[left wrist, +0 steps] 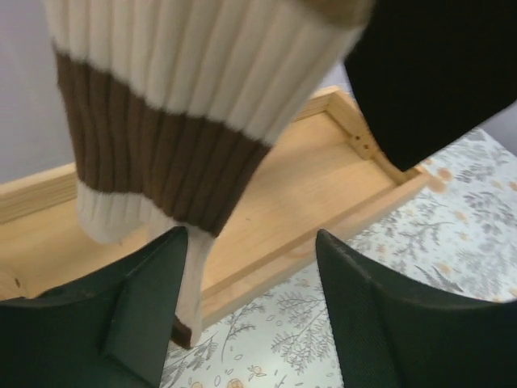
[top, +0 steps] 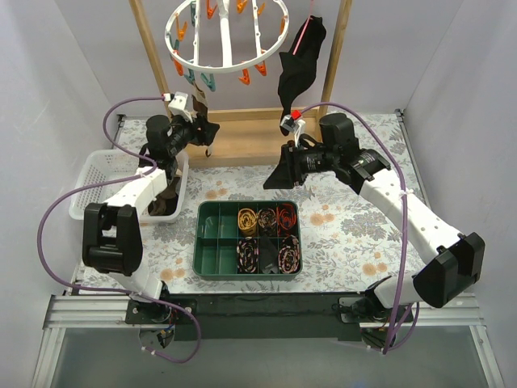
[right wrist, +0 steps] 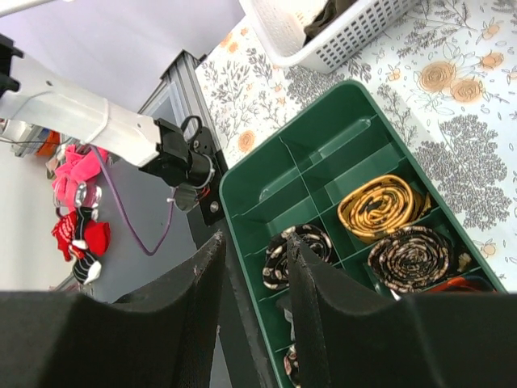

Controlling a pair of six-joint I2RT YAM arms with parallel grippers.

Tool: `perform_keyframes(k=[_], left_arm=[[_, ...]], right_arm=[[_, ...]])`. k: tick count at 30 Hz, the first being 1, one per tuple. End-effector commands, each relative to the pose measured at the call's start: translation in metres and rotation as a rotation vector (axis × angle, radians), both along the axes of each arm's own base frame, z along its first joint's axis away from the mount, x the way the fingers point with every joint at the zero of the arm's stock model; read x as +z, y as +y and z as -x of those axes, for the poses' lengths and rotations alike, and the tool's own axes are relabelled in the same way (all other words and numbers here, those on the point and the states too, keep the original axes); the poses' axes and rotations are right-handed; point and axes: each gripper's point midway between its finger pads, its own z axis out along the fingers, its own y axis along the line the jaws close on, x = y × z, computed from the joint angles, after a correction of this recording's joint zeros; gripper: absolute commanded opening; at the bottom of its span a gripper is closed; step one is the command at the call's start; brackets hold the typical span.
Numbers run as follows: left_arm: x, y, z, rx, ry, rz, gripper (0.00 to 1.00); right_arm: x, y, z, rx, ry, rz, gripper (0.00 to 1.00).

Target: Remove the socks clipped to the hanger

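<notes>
The white ring hanger (top: 227,34) with orange and teal pegs hangs at the top centre. A cream and brown striped sock (left wrist: 161,137) hangs from it; in the top view it shows as a dark strip (top: 200,103) under the teal pegs. My left gripper (top: 206,129) (left wrist: 250,238) is open, and the sock's lower end hangs against the inside of its left finger (left wrist: 149,299). My right gripper (top: 283,168) (right wrist: 254,250) is open and empty above the table, right of centre, with its jaws a narrow gap apart.
A black garment with a pink strip (top: 302,61) hangs at the right post and shows in the left wrist view (left wrist: 436,73). The wooden frame base (top: 242,145) lies behind. A white basket (top: 95,182) holds dark socks. A green tray (top: 212,242) holds rolled bundles (right wrist: 384,206).
</notes>
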Motion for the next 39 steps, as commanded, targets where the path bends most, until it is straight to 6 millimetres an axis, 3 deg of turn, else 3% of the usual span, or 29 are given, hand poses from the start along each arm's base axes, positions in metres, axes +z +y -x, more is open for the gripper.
perform_keyframes(k=[1,2,7,9,10,11,25,31,32,34,35,37,39], left_arm=[[0.02,0.018,-0.028,0.153,-0.068,-0.016,0.55],[0.02,0.016,-0.03,0.154,-0.07,-0.011,0.53],[0.026,0.002,-0.031,0.095,-0.073,0.001,0.22],[0.028,-0.002,-0.028,0.07,-0.075,0.003,0.16],[0.031,-0.007,-0.024,0.05,-0.073,0.011,0.04],[0.031,-0.009,-0.022,0.044,-0.065,0.017,0.0],[0.057,-0.034,0.032,-0.084,-0.031,0.131,0.0],[0.071,-0.042,0.047,-0.138,-0.016,0.172,0.0],[0.074,-0.043,0.049,-0.145,-0.019,0.175,0.0],[0.076,-0.042,0.051,-0.15,-0.02,0.174,0.0],[0.076,-0.042,0.052,-0.149,-0.017,0.174,0.0],[0.076,-0.042,0.053,-0.15,-0.015,0.167,0.0],[0.078,-0.042,0.055,-0.155,-0.019,0.166,0.0]], right_arm=[[0.025,0.003,-0.003,0.018,-0.069,-0.047,0.43],[0.025,0.003,-0.003,0.018,-0.067,-0.046,0.43],[0.026,0.003,-0.005,0.01,-0.065,-0.046,0.43],[0.024,0.004,-0.008,0.006,-0.062,-0.043,0.43],[0.023,0.005,-0.008,0.007,-0.061,-0.043,0.43],[0.023,0.005,-0.01,0.002,-0.061,-0.044,0.43],[0.034,0.034,-0.048,-0.025,-0.143,-0.09,0.43],[0.024,0.059,-0.092,-0.11,-0.363,-0.074,0.55],[0.023,0.065,-0.108,-0.152,-0.409,-0.081,0.6],[0.028,0.074,-0.121,-0.174,-0.483,-0.104,0.64],[0.02,0.079,-0.137,-0.224,-0.498,-0.085,0.67],[0.034,0.086,-0.153,-0.268,-0.564,-0.102,0.71],[0.024,0.094,-0.171,-0.31,-0.565,-0.078,0.74]])
